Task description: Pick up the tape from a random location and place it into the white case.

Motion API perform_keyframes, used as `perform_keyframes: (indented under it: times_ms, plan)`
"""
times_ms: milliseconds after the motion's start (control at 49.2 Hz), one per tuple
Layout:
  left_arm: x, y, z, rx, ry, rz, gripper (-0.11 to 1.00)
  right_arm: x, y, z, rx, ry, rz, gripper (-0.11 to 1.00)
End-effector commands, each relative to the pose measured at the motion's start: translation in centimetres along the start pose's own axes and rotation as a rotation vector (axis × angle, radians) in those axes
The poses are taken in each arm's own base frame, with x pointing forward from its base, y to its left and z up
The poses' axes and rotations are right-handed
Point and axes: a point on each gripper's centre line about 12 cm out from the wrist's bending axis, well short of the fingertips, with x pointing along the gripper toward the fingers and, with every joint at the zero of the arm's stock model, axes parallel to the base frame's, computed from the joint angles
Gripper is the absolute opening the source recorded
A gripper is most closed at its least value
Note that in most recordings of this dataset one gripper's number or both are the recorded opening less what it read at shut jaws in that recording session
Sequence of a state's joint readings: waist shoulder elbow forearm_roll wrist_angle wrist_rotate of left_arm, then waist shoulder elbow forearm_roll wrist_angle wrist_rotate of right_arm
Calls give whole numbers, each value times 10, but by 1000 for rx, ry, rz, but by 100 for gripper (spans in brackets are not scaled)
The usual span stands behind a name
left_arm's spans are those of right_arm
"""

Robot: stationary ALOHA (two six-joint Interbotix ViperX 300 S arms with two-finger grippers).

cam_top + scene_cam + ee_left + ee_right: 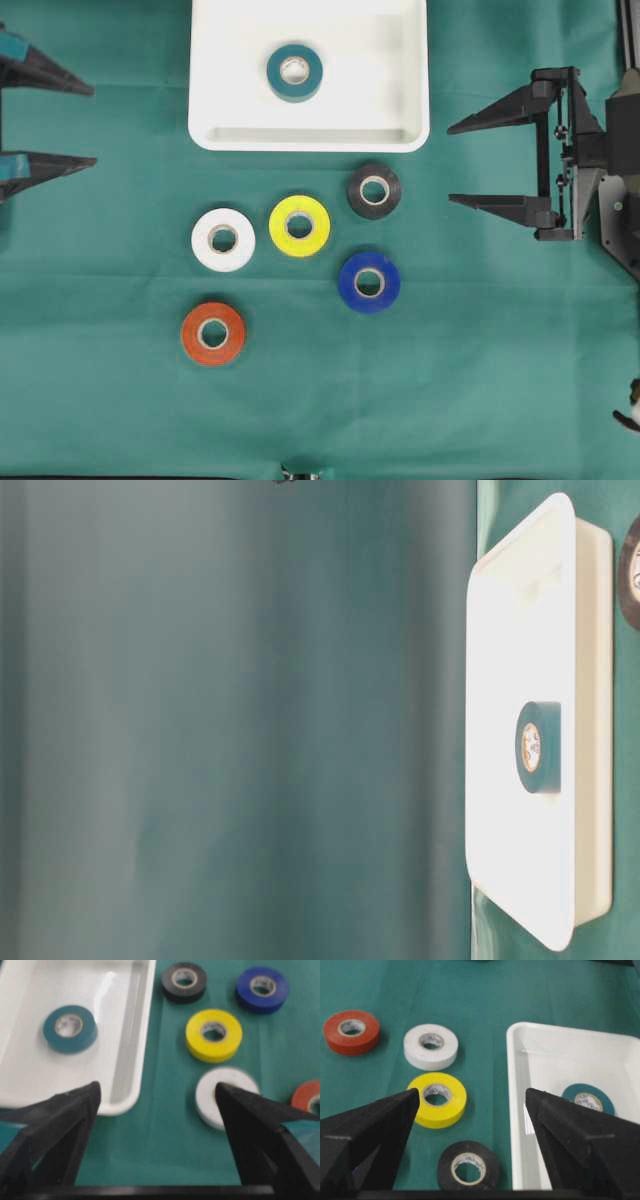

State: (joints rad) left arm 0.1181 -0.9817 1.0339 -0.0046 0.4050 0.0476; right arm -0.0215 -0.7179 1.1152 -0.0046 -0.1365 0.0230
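Overhead view: I am holding the left pincer (80,125) and right pincer (470,163) spread apart, gripping nothing. One teal tape (294,72) is lying inside the white case (400,137); five rolls are waiting on the tabletop (480,360).

Black tapering triangular fingers (495,110), teal patches on left arm's fingers (15,45), black bracket frame

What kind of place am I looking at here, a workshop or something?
Probably a robot test bench, not a workshop: a green cloth covers the table, coloured tape rolls lie neatly near a white case, and two open black robot hands, left hand and right hand, flank them.
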Motion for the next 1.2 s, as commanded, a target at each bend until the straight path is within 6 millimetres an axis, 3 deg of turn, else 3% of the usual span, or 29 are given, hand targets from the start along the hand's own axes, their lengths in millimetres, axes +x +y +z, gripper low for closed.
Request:
perform_keyframes:
  times_ms: [0,102,244,712,1179]
  plan:
    - [-3,-1,-10,-4,-66,1,99,1,0,11,6,-28,0,90]
    - [-3,-2,-33,-5,-98,2,99,1,0,11,5,-28,0,90]
    - [-1,-2,-47,-13,-94,1,99,2,0,10,6,-23,0,89]
    - [0,-2,-46,-13,-103,1,99,8,2,6,3,3,7,89]
    - [0,-2,-46,-13,-104,1,99,2,50,-1,-51,50,196,89]
